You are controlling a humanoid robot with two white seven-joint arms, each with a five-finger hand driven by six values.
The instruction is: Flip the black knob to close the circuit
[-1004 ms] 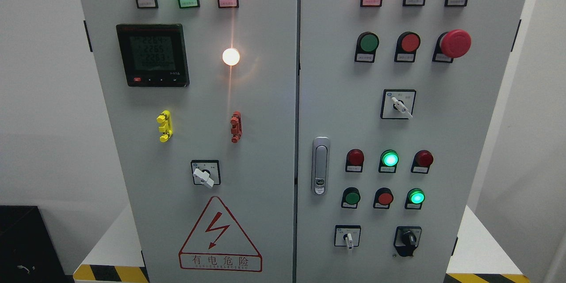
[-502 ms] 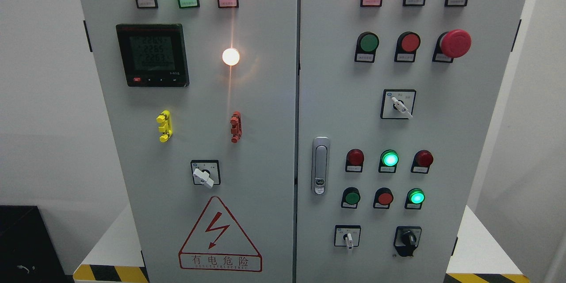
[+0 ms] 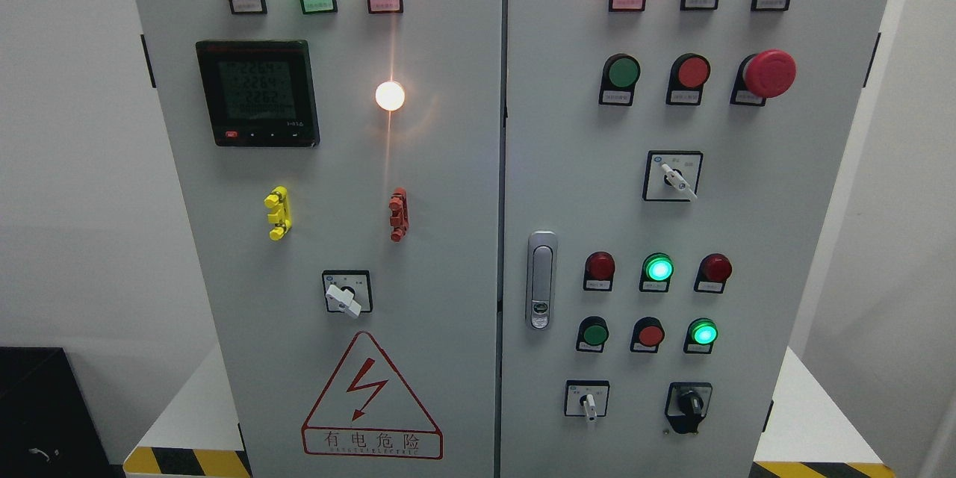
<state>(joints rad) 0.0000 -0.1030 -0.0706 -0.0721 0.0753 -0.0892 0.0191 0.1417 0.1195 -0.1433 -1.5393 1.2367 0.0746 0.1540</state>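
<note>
Hands: neither the left nor the right hand shows anywhere in the frame, so whether the fingers are spread, curled or pinching cannot be told.
Nearer arm: cannot be judged from sight; the knob sits right of centre, so the right arm, which would enter from the lower right, probably has the shorter reach.
Black knob: lower right of the frame, on the right door of the grey cabinet, bottom row, rightmost control.
Long axis: its grip bar stands close to upright, perhaps tilted slightly; the black collar below it hides the exact pointer direction.
Neighbours: a white-handled selector sits to its left in the same row; a lit green lamp is just above it.
Approach: a hand would have to rise from the bottom edge and meet the knob head-on, fingers on either side of the bar, then twist.
Count, black knobs: one.
Count, white-handled selectors: three, one on the left door, two on the right door.
Count, red mushroom buttons: one large.
Count, door handles: one, left of the knob and higher.
Progress: judged not yet begun; nothing touches the knob.
</note>
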